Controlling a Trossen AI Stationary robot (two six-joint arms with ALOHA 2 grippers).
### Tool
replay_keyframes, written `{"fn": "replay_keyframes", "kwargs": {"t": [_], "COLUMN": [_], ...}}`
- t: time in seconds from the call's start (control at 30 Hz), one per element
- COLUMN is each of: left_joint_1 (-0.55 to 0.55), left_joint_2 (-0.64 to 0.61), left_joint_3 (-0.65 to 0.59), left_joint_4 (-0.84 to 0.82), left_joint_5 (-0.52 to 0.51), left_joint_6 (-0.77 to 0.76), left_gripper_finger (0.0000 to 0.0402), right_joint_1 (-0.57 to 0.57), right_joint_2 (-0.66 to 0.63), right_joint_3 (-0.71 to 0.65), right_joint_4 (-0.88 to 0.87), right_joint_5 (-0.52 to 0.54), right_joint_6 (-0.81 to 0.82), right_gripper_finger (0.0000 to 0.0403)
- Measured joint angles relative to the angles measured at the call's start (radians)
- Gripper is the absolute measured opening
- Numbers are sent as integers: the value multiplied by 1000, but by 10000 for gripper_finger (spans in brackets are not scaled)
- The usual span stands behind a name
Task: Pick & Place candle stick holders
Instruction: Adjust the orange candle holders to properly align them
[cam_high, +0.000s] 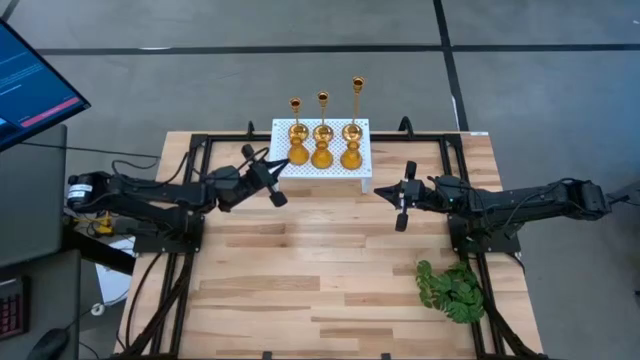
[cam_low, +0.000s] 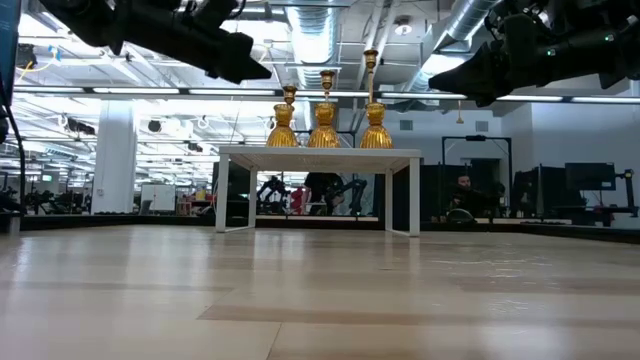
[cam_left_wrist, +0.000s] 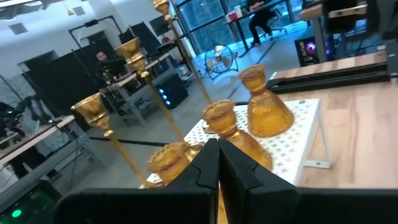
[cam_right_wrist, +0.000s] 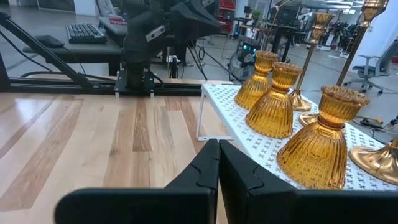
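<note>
Six gold candle stick holders stand by their bases on a white perforated stand (cam_high: 330, 172) at the table's far middle. Three squat amber ribbed ones (cam_high: 322, 156) form the near row (cam_right_wrist: 311, 149); three slim brass sticks (cam_high: 323, 115) stand behind them (cam_left_wrist: 99, 115). My left gripper (cam_high: 275, 190) is shut and empty, over the stand's left part. My right gripper (cam_high: 402, 212) is shut and empty, right of the stand and nearer than it. In the wrist views both pairs of fingers (cam_left_wrist: 219, 168) (cam_right_wrist: 219, 165) are closed together.
A green leafy plant (cam_high: 452, 290) lies near the table's right near corner. Black frame rails (cam_high: 200, 160) run along the table's left and right sides. A monitor (cam_high: 30, 85) stands off the table's far left. The table's middle is bare wood (cam_high: 310, 270).
</note>
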Motion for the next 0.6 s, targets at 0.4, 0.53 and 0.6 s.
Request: {"fn": "replay_keyframes", "kwargs": {"t": [0.4, 0.53, 0.6], "left_joint_1": [58, 58, 58], "left_joint_2": [9, 17, 22], "left_joint_3": [0, 0, 0], "left_joint_4": [-4, -9, -1], "left_joint_5": [0, 0, 1], "left_joint_6": [-6, -9, -11], "left_gripper_finger": [3, 5, 4], "right_joint_1": [1, 1, 1], "right_joint_2": [0, 0, 0], "right_joint_3": [0, 0, 0], "right_joint_4": [-20, -23, -23], "right_joint_5": [0, 0, 0], "right_joint_6": [0, 0, 0], "right_gripper_finger": [0, 0, 0]}}
